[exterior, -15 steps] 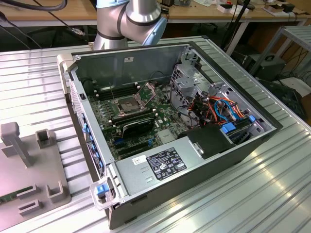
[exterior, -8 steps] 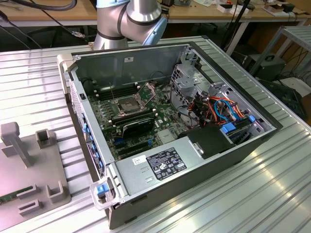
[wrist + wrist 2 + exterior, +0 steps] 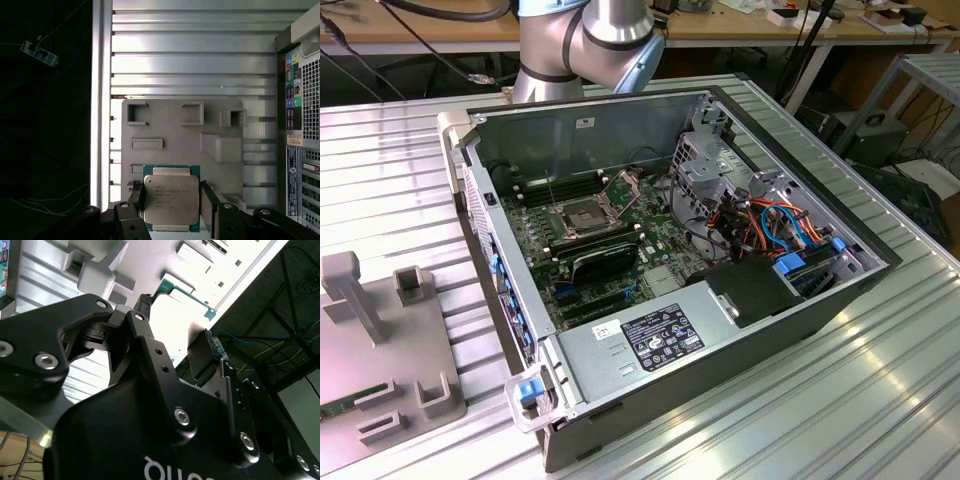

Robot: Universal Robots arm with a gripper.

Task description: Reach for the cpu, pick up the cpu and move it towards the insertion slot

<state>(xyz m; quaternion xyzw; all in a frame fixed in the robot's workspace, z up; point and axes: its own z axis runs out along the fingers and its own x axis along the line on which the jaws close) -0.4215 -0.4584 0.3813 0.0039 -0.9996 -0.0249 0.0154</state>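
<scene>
Black metal links of the gripper (image 3: 172, 352) stand closest to the lens in the second wrist view, matt, with round silver screw heads, and white letters are cut off at the edge so I cannot read them. In the first wrist view the gripper (image 3: 172, 197) has one dark finger (image 3: 137, 196) on each side of the cpu (image 3: 170, 199), a thin square chip with a pale grey-tan metal face on a green border; the jaws are set narrow, about as wide as the chip, but I cannot tell if they press it or only stand beside it. Small printed lines are on the chip face, too fine to read. It lies over a flat grey fixture plate (image 3: 175, 130) with raised blocks and small rectangular pockets, and this plate rests on a ribbed aluminium table (image 3: 190, 60) with long shiny grooves. In the exterior view the open computer case (image 3: 720, 340) of grey sheet metal sits on the same table, and the same plate is at the exterior view's left, well apart from the insertion slot (image 3: 578, 215), a square socket with a silver frame and dark centre on the green motherboard (image 3: 620, 250). A white and black label (image 3: 661, 335) is on the power supply cover, its print too small to read. Orange and blue cables (image 3: 785, 225) curl near the drive cage.
</scene>
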